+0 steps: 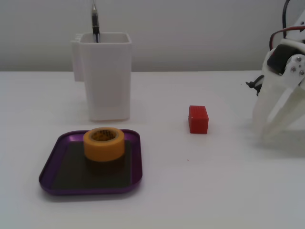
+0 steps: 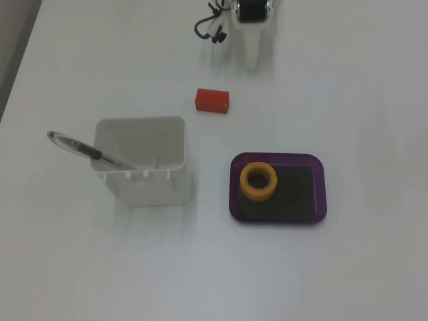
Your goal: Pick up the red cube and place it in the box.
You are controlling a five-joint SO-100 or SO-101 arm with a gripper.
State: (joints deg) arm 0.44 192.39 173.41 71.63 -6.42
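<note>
While the red cube (image 1: 198,119) sits untouched, it's pre-grasp time.
Gripper (image 1: 276,125) is shut (empty); next: reach over, grab, carry to the box (image 1: 52,164).

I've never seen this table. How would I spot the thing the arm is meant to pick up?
Start at the tall white container with a pen standing in it. In that fixed view, look right of it on the bare table, toward the gripper: there sits the red cube. It is the only red thing, a small plain block, unlike the yellow tape roll in the purple tray.
</note>
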